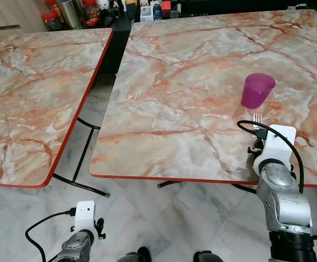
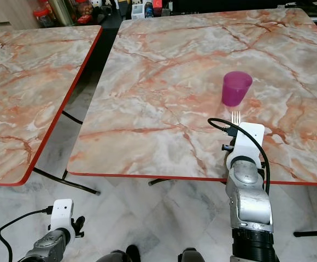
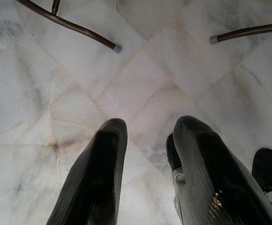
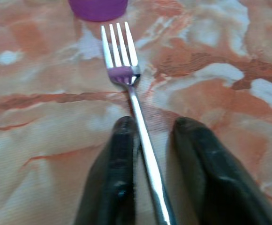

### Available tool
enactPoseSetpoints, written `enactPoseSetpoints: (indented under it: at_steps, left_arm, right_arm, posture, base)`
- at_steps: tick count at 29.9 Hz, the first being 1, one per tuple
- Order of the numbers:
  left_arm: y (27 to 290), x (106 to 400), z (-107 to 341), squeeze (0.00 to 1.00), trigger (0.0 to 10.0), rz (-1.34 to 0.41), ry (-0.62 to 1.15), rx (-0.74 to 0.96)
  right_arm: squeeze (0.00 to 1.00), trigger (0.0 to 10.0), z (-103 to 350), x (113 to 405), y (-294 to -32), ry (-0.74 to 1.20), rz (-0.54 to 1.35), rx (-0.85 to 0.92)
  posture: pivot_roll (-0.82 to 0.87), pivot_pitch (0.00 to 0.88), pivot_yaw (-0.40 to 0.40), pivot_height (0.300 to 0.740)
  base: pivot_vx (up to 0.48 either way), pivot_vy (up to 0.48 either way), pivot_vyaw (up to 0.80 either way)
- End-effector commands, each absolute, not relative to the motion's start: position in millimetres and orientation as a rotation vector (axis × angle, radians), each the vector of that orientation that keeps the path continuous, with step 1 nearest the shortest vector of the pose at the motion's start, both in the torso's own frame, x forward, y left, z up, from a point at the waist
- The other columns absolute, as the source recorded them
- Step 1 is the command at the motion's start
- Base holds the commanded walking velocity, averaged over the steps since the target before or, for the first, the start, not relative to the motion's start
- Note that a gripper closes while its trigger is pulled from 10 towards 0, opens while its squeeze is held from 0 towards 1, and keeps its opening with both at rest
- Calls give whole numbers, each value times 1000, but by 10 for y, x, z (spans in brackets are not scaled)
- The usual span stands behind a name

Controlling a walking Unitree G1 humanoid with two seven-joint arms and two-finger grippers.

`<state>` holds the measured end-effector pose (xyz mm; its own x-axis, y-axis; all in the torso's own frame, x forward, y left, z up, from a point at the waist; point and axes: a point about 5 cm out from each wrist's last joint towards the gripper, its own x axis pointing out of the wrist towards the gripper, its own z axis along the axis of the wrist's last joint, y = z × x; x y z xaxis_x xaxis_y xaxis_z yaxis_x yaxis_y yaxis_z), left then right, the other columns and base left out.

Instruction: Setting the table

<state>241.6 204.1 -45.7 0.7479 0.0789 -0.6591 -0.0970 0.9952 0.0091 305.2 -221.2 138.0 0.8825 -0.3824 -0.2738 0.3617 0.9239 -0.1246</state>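
The right gripper [image 4: 151,140] sits low over the marble table [image 1: 191,87], near its red front edge, with its two black fingers [image 4: 119,168] parted and a fork [image 4: 126,79] lying between them. The fork's handle runs along the inner face of one finger, while a gap shows between it and the other finger, so the fingers stand apart rather than clamped. The tines point away from the gripper toward a purple cup [image 1: 257,90], which stands upright just beyond them; the tines stop short of the cup's base. In the head views the tines [image 2: 235,117] peek out past the white wrist housing [image 2: 248,139].

Around the cup and fork the marble top lies bare, with wide open surface toward the far edge and toward the robot's left. The front edge runs just under the right wrist.

A second marble table [image 1: 33,93] stands to the left, its red edge apart from the first table's, with a strip of pale tiled floor [image 1: 147,213] and dark metal table legs [image 1: 87,158] in the gap.

The left gripper [image 3: 147,140] hangs low over the floor tiles, fingers apart and holding nothing, with table feet [image 3: 116,47] ahead of it
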Motion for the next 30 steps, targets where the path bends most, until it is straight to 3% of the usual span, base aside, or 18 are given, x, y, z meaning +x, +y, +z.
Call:
enactPoseSetpoints:
  at_steps: [1, 22, 23, 24, 30]
  left_arm:
    - [2100, 2328, -512, 0, 10000, 116, 761, -32]
    - [2074, 2336, -514, 0, 10000, 117, 763, -41]
    - [2076, 2336, -514, 0, 10000, 117, 763, -41]
    - [2080, 2336, -513, 0, 10000, 118, 763, -40]
    - [2092, 2329, -517, 0, 10000, 128, 770, -50]
  right_arm:
    - [0, 0, 1229, 3008, -2217, 371, -388, -53]
    - [0, 0, 1332, 3064, -2116, 331, -345, -79]
    - [0, 4549, 1351, 3066, -2106, 318, -347, -91]
    - [0, 10000, 1424, 3073, -2055, 276, -339, -111]
    - [0, 10000, 1450, 3083, -1834, 271, -266, -139]
  posture:
    - [-153, 182, 118, 740]
    - [-153, 197, 115, 740]
    - [-153, 198, 114, 740]
    - [-153, 198, 115, 740]
    - [-162, 197, 115, 740]
  base:
    - [0, 0, 0]
    - [0, 0, 0]
    - [0, 0, 0]
    - [0, 0, 0]
    - [0, 0, 0]
